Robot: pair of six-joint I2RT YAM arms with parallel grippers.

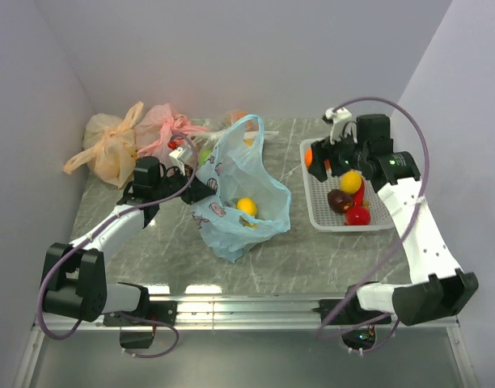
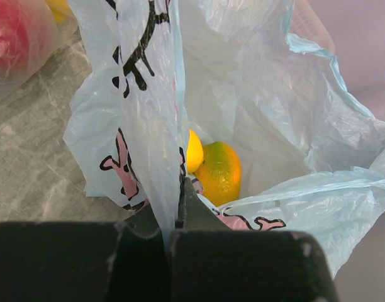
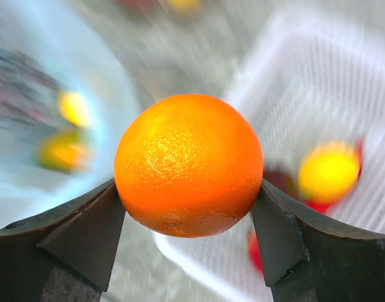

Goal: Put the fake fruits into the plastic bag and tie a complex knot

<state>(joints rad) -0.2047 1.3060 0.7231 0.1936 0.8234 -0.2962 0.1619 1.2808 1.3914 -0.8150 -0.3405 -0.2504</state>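
We are clamping left fingers on plastic bag rim, holding mouth open on counter. With right fingers we are gripping orange ball over basket edge, judging bag drop next.

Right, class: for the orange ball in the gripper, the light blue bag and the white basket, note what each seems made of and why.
Orange ball: probably moulded plastic, glossy, its pebbled skin catching highlights. Light blue bag: thin plastic film, translucent, crinkled into sharp folds. White basket: likely rigid plastic, matte, with a fine lattice of holes.
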